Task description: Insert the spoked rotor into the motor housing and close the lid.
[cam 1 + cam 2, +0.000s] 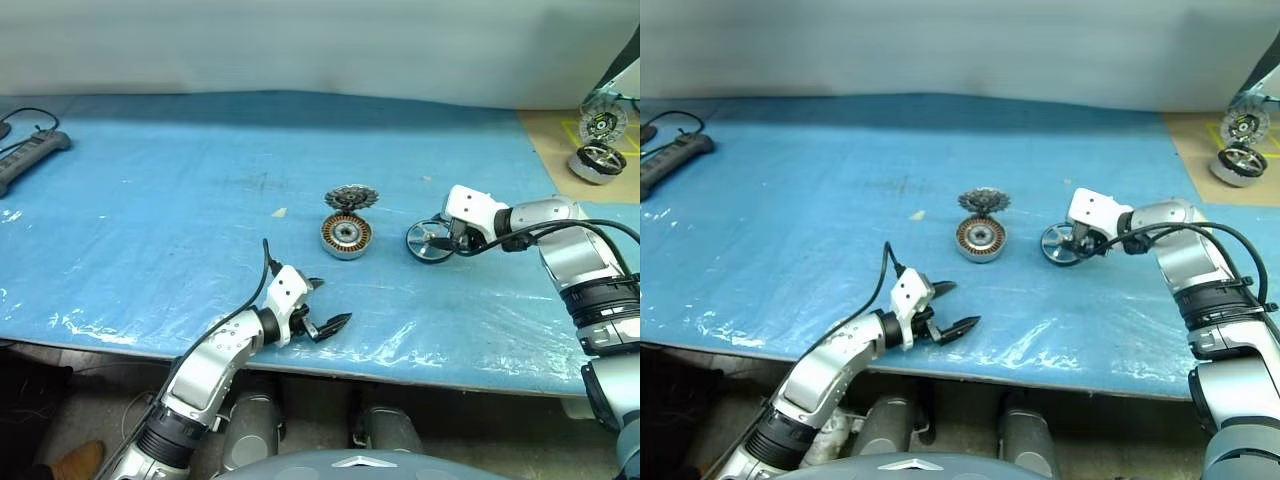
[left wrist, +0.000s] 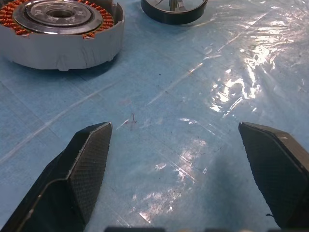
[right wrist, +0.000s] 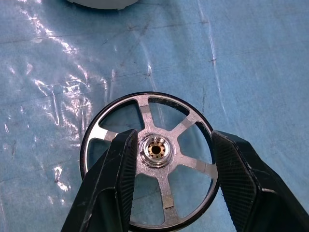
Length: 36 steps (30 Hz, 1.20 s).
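Silver spoked rotor (image 3: 152, 162) between right pincer (image 3: 171, 166) fingers, on blue table (image 1: 180, 200).

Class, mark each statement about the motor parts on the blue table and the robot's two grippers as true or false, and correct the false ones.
1. The left gripper is open and holds nothing. True.
2. The spoked rotor already sits inside the motor housing. False: it is apart from the housing, at the right gripper.
3. The lid lies just behind the housing. True.
4. The lid covers the housing. False: the copper coils are exposed.
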Motion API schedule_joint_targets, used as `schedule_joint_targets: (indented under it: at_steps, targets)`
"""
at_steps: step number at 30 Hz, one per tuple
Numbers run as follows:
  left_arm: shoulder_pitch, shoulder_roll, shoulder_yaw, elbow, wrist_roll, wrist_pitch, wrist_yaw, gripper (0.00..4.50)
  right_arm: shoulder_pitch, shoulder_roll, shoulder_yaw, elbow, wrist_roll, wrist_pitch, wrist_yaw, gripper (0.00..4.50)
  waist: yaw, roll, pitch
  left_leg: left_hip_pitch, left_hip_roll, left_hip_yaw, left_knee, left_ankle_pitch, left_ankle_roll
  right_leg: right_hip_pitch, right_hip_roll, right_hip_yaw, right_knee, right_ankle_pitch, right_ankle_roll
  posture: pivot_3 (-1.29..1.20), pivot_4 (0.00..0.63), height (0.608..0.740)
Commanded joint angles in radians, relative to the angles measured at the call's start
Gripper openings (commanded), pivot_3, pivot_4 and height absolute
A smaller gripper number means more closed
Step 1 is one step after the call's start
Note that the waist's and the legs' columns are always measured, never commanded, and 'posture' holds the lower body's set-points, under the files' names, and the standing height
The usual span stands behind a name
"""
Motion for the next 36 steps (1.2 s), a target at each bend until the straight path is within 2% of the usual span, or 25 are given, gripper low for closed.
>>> schedule_joint_targets:
  at_steps: [1,7,21,24,29,30,36]
  targets:
    - [0.005,0.0,0.002,-0.04,-0.01,-0.001,-0.001,4.5,0.005,-0.019,0.0,-0.018,0.0,-0.025,0.031,2.51,0.0,0.0,0.0,0.0,0.0,0.0,0.0,0.0,0.0,0.0,0.0,0.0,0.0,0.0,0.0,0.0,0.15,0.74]
    - [0.008,0.001,0.003,-0.046,-0.014,0.005,-0.002,4.5,0.029,-0.021,0.003,-0.028,-0.014,-0.031,0.051,2.51,0.0,0.0,0.0,0.0,0.0,0.0,0.001,0.0,0.0,0.0,0.0,0.0,0.0,0.0,0.0,0.0,0.15,0.74]
    - [0.005,0.0,-0.011,-0.031,-0.005,-0.007,-0.009,4.5,0.044,-0.049,0.04,0.113,-0.093,-0.111,0.035,2.51,0.001,0.0,0.0,0.005,0.0,0.0,0.003,-0.001,0.001,0.006,0.0,0.0,0.001,0.0,0.0,0.0,0.15,0.74]
    - [0.006,0.0,-0.015,-0.028,-0.002,-0.011,-0.01,4.5,0.053,-0.052,0.048,0.11,-0.097,-0.117,0.049,1.98,0.002,-0.001,0.0,0.009,0.0,0.0,0.003,-0.001,0.001,0.009,-0.001,0.0,0.0,0.0,0.0,0.0,0.15,0.74]
    - [0.006,0.0,-0.017,-0.025,-0.001,-0.012,-0.008,4.5,0.076,-0.046,0.045,0.033,-0.078,-0.089,0.079,0.37,0.001,-0.003,0.0,0.019,0.0,0.0,0.0,-0.002,0.001,0.02,-0.001,0.0,-0.005,0.0,0.001,0.0,0.15,0.74]
    - [0.005,0.0,-0.017,-0.024,0.0,-0.013,-0.009,4.5,0.076,-0.044,0.045,0.028,-0.078,-0.083,0.081,0.23,0.001,-0.003,0.0,0.019,-0.001,0.0,-0.001,-0.002,0.001,0.02,-0.001,0.0,-0.005,0.0,0.001,0.0,0.15,0.74]
    - [0.004,-0.001,-0.016,-0.021,0.001,-0.014,-0.009,4.5,0.091,-0.054,0.044,-0.007,-0.08,-0.071,0.099,0.24,0.0,-0.003,0.0,0.019,-0.001,0.0,-0.004,-0.002,0.001,0.019,0.0,0.0,-0.006,-0.001,0.001,0.0,0.15,0.74]
